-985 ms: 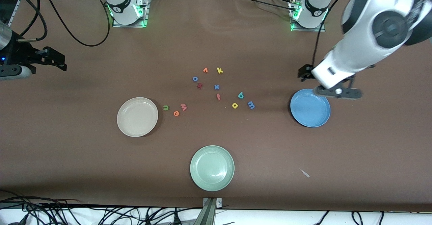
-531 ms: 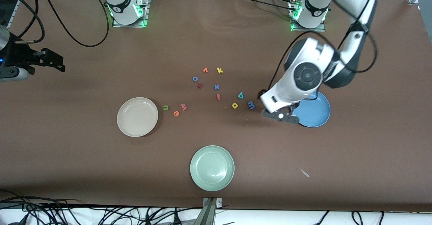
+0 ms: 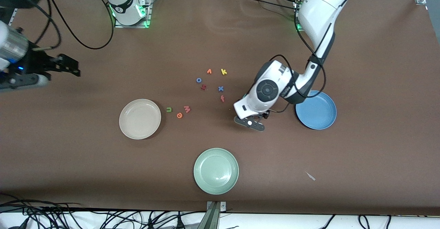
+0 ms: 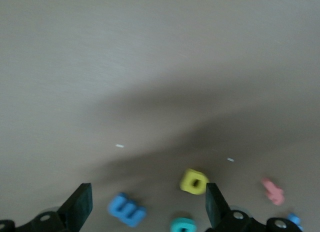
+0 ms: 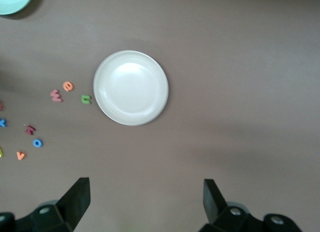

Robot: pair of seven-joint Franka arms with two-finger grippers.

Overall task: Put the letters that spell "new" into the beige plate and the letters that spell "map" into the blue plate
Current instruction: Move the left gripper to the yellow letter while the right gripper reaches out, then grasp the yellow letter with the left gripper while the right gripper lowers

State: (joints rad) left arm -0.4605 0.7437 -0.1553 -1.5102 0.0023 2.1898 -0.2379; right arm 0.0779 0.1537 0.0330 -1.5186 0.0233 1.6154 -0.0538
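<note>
You are looking at a robotics lab. Two white robot arms rise from metal base plates (image 3: 130,19) bolted to a counter (image 3: 378,153) covered in plain brown sheeting. Green status lights glow at both bases. Loose black cables (image 3: 75,33) trail across the counter's edge, and more bundled wiring (image 3: 103,218) lies below its near edge.
</note>
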